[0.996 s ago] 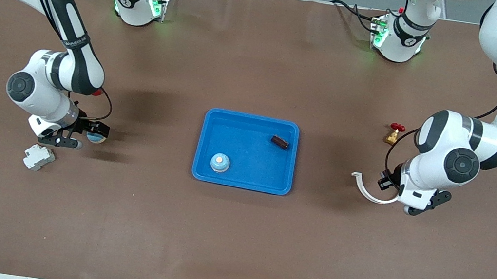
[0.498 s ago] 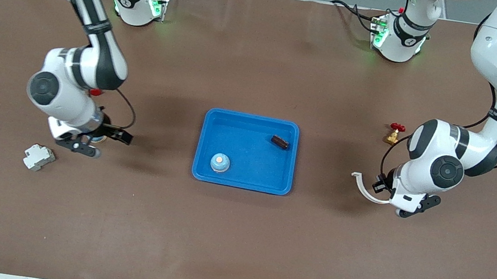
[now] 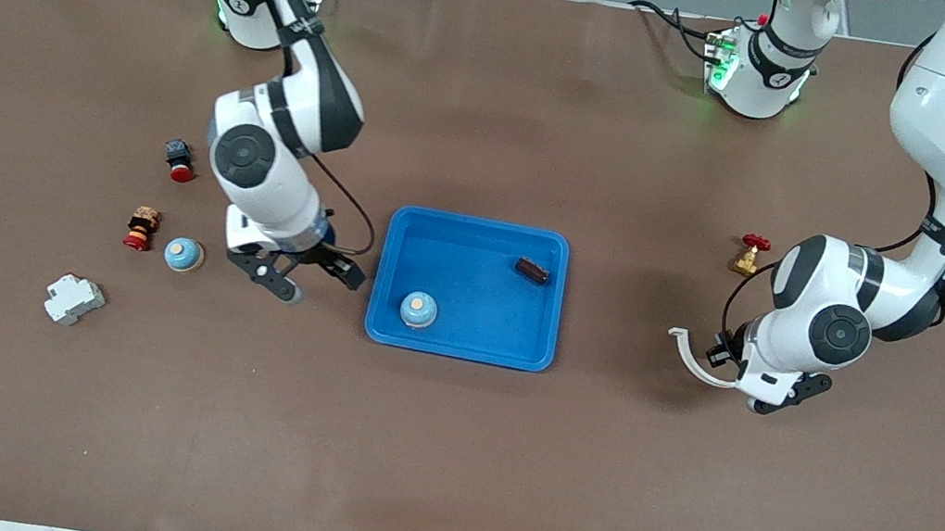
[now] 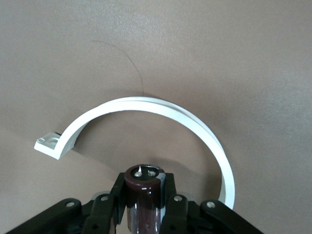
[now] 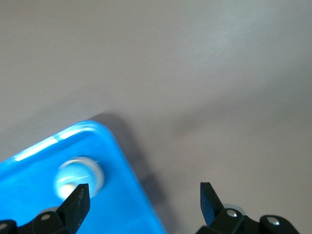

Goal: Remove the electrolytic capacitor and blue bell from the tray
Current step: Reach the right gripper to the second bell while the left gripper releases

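Front view: the tray [image 3: 469, 288] lies at the middle of the table with two items inside. A blue bell [image 3: 419, 310] sits in the corner nearer the camera, toward the right arm's end; a dark capacitor [image 3: 532, 270] lies farther from the camera, toward the left arm's end. Judged from this, the task is unfinished, since both named kinds of item are in the tray.

The right gripper [image 3: 298, 275] hangs over the bare table just beside the tray's edge at the right arm's end, fingers spread wide and holding nothing. The right wrist view shows the bell [image 5: 78, 175] just inside the tray rim [image 5: 122, 161], ahead of one fingertip, so the spread fingers are probably set for a grasp around the bell's dome.

The left gripper [image 3: 745, 381] is low over the table at the left arm's end, well apart from the tray. The left wrist view shows its fingers clamped on a second capacitor [image 4: 144, 200], upright, metal top facing the camera. Just beside it lies a white curved clamp [image 4: 146, 126], on the table. Holding the capacitor low over open table suggests it is about to be set down.

Outward, toward the right arm's end: a second bell [image 3: 183, 254], a small stacked part [image 3: 142, 227], a red push-button [image 3: 179, 159] and a white breaker [image 3: 74, 300]. A red-handled valve [image 3: 749, 253] stands toward the left arm's end.
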{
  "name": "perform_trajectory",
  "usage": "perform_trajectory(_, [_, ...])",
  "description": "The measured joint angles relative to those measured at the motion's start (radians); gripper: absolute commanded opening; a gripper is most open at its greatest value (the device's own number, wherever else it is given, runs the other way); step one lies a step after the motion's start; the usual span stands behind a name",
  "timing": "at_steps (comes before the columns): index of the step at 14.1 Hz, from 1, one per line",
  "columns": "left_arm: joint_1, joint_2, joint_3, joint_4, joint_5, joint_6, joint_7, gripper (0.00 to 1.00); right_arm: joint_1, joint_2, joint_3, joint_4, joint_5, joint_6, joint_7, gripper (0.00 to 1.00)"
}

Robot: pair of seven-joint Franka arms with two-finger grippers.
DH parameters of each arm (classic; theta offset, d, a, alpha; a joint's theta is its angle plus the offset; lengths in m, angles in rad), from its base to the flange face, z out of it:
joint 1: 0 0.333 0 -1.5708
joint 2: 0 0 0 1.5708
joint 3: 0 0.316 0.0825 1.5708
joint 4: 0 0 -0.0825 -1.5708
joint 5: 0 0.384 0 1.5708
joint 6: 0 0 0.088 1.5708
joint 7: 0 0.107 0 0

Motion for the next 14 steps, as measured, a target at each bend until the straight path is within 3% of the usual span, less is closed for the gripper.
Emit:
perform_trajectory(4, [0.000,0.012,0.000,0.000,0.002,0.000,0.000,0.00,0.077,0.126,0.000,0.154,0.000,0.000,0.162,1.00])
perform_trajectory(10, [0.000,0.021,0.000,0.000,0.002,0.001,0.000,0.11,0.130,0.281,-0.008,0.289,-0.008,0.002,0.238,1.00])
perform_trajectory(12, [0.000,0.021,0.000,0.000,0.002,0.001,0.000,0.29,0.130,0.297,-0.011,0.299,-0.016,0.002,0.238,1.00])
perform_trajectory(13, [0.000,0.021,0.000,0.000,0.002,0.001,0.000,0.47,0.131,0.303,-0.012,0.300,-0.018,0.002,0.238,1.00])
perform_trajectory(14, [0.000,0.021,0.000,0.000,0.002,0.001,0.000,0.73,0.133,0.306,-0.012,0.300,-0.020,0.002,0.238,1.00])
